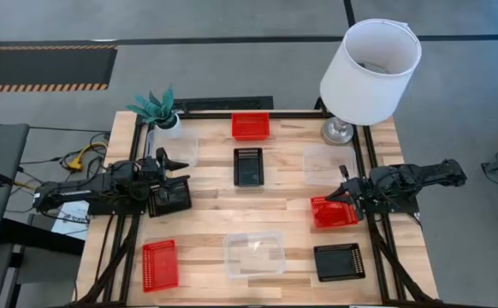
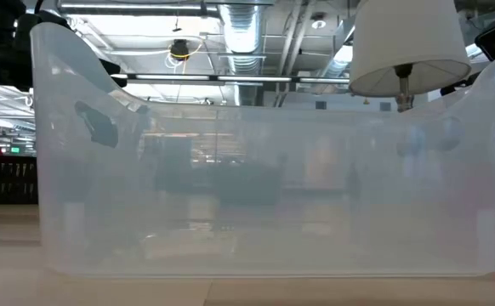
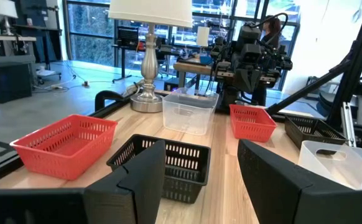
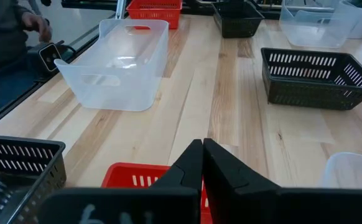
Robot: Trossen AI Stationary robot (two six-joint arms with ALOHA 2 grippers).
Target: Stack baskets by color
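Seen from above, the baskets lie spread over the wooden bench (image 1: 206, 205), none stacked on another. A red basket (image 1: 250, 126) sits at the upper middle of the frame, with a black basket (image 1: 248, 166) just below it. A clear basket (image 1: 327, 163) lies right of centre, near the lamp's base, and another clear basket (image 1: 183, 147) lies at the upper left, beside the plant pot. Along the lower edge sit a second red basket (image 1: 159, 264) at the lower left, a large clear basket (image 1: 254, 253) at the lower middle and a second black basket (image 1: 339, 261) at the lower right. A third red basket (image 1: 333, 212) sits at the right of the frame, under the tip of the right pincer (image 1: 344, 195), whose fingers are clenched together over that basket's rim; whether they pinch the rim cannot be told. The left pincer (image 1: 179, 175) hovers at the left of the frame with its fingers spread and nothing between them, and a dark basket partly shows beneath that arm. A white lamp (image 1: 369, 62) stands at the upper right, a potted plant (image 1: 157, 109) at the upper left
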